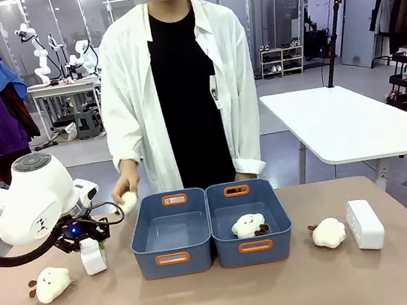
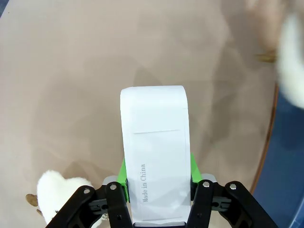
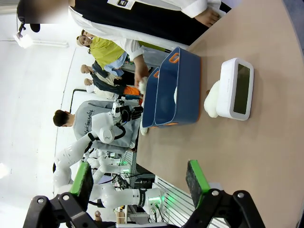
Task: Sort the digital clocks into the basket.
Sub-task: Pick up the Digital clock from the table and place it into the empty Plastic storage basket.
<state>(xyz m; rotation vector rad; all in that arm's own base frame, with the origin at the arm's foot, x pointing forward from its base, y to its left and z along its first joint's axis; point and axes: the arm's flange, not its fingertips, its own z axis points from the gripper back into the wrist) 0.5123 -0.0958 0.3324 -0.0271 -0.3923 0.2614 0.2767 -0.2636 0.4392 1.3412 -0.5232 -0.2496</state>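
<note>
My left pincer clamps a white digital clock. My right pincer stands open, empty; a second clock lies ahead beside a plush toy.

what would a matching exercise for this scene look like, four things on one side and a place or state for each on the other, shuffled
Things
1. left gripper
2. right gripper
3. white rectangular plastic digital clock with the dark screen
4. right-hand blue rectangular plastic basket

Places or states
a. holds a fluffy cream plush toy with brown bits
b. shut on a second white plastic clock
c. open, gripping nothing
d. sits on the brown table beside another cream plush toy

Pairs: 1-b, 2-c, 3-d, 4-a
</note>
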